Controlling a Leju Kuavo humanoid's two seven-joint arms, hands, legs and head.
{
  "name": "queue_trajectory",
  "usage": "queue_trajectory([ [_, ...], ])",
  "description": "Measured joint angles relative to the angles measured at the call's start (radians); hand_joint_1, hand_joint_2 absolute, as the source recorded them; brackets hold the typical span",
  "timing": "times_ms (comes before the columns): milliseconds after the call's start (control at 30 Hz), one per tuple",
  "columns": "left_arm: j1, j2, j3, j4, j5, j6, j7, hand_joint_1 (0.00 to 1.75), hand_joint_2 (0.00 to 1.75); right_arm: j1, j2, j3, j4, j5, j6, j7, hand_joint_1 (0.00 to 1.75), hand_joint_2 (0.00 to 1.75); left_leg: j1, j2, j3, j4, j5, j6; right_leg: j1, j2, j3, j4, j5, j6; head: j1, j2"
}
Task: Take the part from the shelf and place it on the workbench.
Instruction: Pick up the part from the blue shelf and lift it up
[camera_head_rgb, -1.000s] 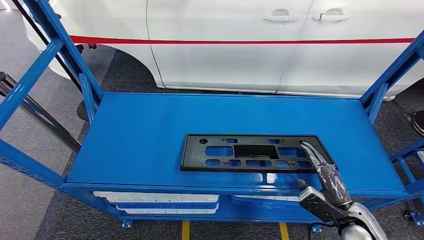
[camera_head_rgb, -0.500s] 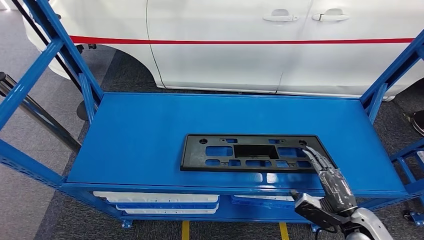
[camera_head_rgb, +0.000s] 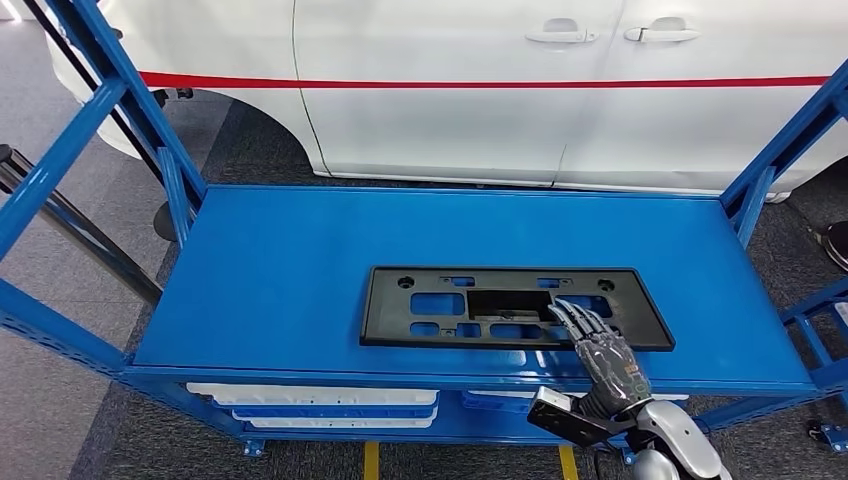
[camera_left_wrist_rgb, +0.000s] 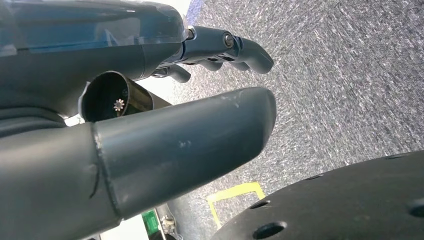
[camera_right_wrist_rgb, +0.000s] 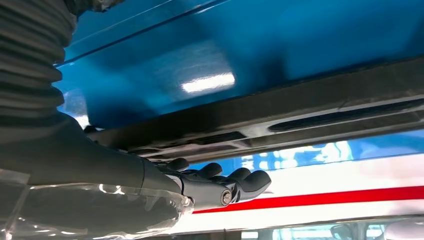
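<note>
— Part (camera_head_rgb: 505, 306): where is it lying?
— Flat on the blue top shelf (camera_head_rgb: 300, 260), a long black plastic plate with rectangular cut-outs and small holes, its long side running across the shelf. It sits toward the shelf's near edge.
— And the right robot hand (camera_head_rgb: 598, 345)?
— It comes up from below the shelf's front edge, with its dark fingers (camera_head_rgb: 577, 318) stretched forward and lying over the near right portion of the part. The fingers are extended side by side, slightly fanned, not wrapped around anything. From the right wrist view the same robot hand (camera_right_wrist_rgb: 200, 187) shows its fingers lightly curled just beside the part's black edge (camera_right_wrist_rgb: 300, 117); whether they press on it I cannot tell.
— The left robot hand?
— The left robot hand (camera_left_wrist_rgb: 150, 125) hangs over grey carpet (camera_left_wrist_rgb: 340, 75), thumb straight, the other fingers (camera_left_wrist_rgb: 235, 47) loosely bent, holding nothing.
— What lies beyond the right robot hand?
— Past the part, bare blue shelf, then a white car (camera_head_rgb: 560, 90) with a red stripe (camera_head_rgb: 480, 82) along its doors. Blue frame posts (camera_head_rgb: 90, 110) rise at both ends. Under the robot hand, on a lower level, lie white trays (camera_head_rgb: 320, 405).
</note>
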Motion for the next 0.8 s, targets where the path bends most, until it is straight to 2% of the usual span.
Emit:
queue_trajectory([
  [800, -0.009, 0.008, -0.016, 0.027, 0.0, -0.001, -0.004, 0.0, 0.0, -0.088, 0.077, 0.033, 0.12, 0.057, -0.047, 0.026, 0.0, 1.75, 0.003, 0.007, 0.005, -0.002, 0.002, -0.003, 0.004, 0.009, 0.001, 0.0, 0.004, -0.001, 0.0, 0.0],
])
